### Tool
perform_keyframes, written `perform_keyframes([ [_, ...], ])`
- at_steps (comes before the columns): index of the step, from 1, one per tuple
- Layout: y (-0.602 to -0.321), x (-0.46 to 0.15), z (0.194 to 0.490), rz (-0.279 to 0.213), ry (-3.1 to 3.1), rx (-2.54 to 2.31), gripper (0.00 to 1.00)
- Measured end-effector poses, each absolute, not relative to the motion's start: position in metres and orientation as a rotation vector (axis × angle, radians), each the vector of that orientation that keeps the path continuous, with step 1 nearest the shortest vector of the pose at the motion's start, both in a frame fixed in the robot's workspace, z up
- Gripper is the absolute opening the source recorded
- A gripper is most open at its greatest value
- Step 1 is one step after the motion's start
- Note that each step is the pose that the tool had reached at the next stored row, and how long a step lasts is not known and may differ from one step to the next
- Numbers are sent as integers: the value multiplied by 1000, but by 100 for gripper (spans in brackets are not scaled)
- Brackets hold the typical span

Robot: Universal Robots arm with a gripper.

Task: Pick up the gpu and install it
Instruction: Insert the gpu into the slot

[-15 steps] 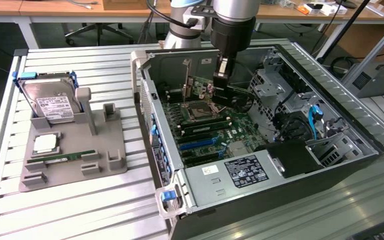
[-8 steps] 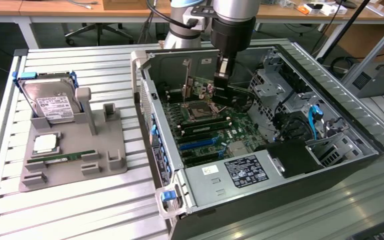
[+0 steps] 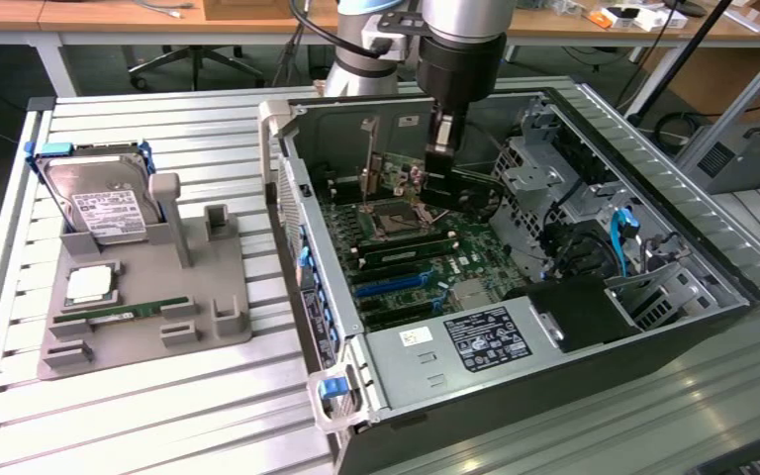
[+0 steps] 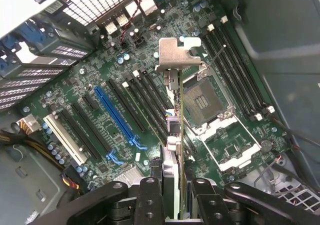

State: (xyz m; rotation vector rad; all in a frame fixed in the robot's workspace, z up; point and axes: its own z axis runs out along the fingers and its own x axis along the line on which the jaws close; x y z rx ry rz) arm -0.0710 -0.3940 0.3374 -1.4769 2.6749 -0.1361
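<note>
Inside your open black-and-silver tower computer case [image 3: 414, 366], above its green motherboard [image 4: 235, 150], the black two-finger gripper [image 4: 177, 185] is clamped partway closed on the thin dark gpu card [image 4: 177, 125], held edge-on beside the square processor socket [image 4: 205, 102], silver-grey metal bracket [image 4: 172, 57] outermost.

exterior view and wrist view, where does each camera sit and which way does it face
Exterior view: off the arm, above the table, looking down at an angle into the open computer case; the arm reaches into it.
Wrist view: on the wrist, looking along the gripper onto the motherboard; its fingers clamp the gpu edge-on.
Shared: the motherboard and its CPU socket.
</note>
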Motion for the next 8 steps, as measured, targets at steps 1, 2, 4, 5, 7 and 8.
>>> perform_keyframes([
  [1, -394, -71, 337, -137, 2673, -1481, 27],
  [2, -394, -71, 337, -139, 2671, -1485, 27],
  [4, -394, -71, 337, -144, 2668, -1494, 27],
  [5, -394, -71, 337, -144, 2667, -1496, 27],
  [7, -394, -71, 337, -146, 2664, -1502, 27],
  [8, -394, -71, 337, -146, 2662, -1505, 27],
])
